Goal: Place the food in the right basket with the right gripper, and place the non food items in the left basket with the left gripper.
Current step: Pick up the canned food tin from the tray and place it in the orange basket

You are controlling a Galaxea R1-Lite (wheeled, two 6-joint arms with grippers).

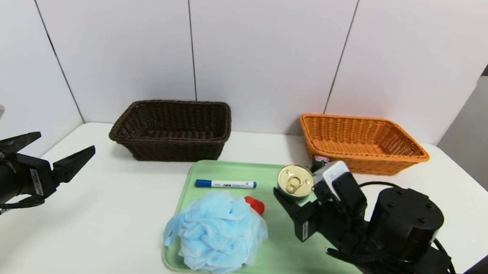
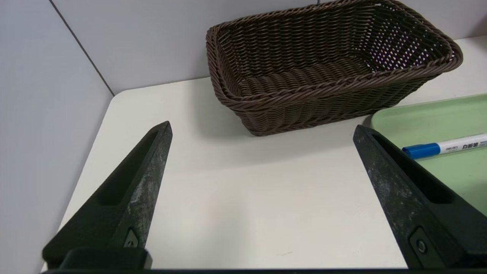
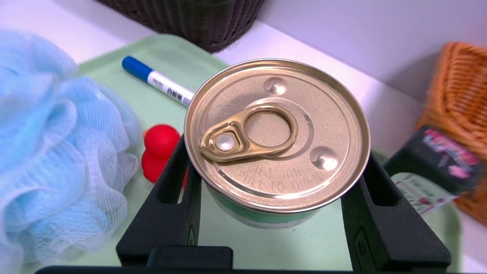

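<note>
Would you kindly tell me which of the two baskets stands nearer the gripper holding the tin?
The orange basket; it stands just behind the right gripper clamping the tin, whereas the dark brown basket sits farther left.

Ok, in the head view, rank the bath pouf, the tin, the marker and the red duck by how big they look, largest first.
1. Bath pouf, by far the largest.
2. Tin, held by the right gripper above the tray, so nearer the camera and possibly flattered.
3. Marker, longer than the tin but much thinner; close call.
4. Red duck, mostly hidden behind the pouf, so unsure.
</note>
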